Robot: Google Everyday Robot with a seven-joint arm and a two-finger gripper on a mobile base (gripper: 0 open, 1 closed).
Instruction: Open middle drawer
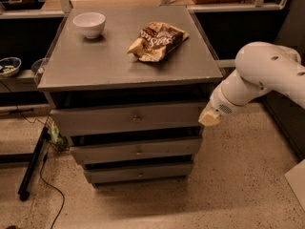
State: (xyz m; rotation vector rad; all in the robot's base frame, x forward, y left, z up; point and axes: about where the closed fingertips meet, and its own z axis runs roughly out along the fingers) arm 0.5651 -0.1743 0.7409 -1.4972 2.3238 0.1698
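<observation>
A grey, flat-topped wooden cabinet (pixel 119 68) is standing on a speckled stone floor (pixel 238 185), seen from above and in front. Three grey flat-fronted drawers are sitting one above another in its front. The tallest, widest-looking top drawer (pixel 95 120) is showing a small round metal knob at its centre. Directly below it, the middle drawer (pixel 167 148), a grey flat-fronted wooden drawer of mid-sized front, is lying between the other two, with its own small round metal knob (pixel 138 151) at the centre and a dark gap running above it. Its front is sitting back under the top drawer's front, and nothing is touching it. The narrowest-looking bottom drawer (pixel 162 171) is sitting beneath. On the cabinet's top, a small round white bowl (pixel 89 24) is resting upright near the far left corner, and a crumpled brown snack bag (pixel 157 41) is lying well apart from it, towards the far right. A thick, rounded white robot arm (pixel 267 73) is reaching in from the right edge. The cream-coloured gripper (pixel 209 117) at its end is hanging just beside the right end of the top drawer's front, above the middle drawer's level and off to the right of that drawer's knob. The gripper is closed; whether it is touching the cabinet cannot be told. On the left, a thin black cable (pixel 45 185) is trailing across the floor.
</observation>
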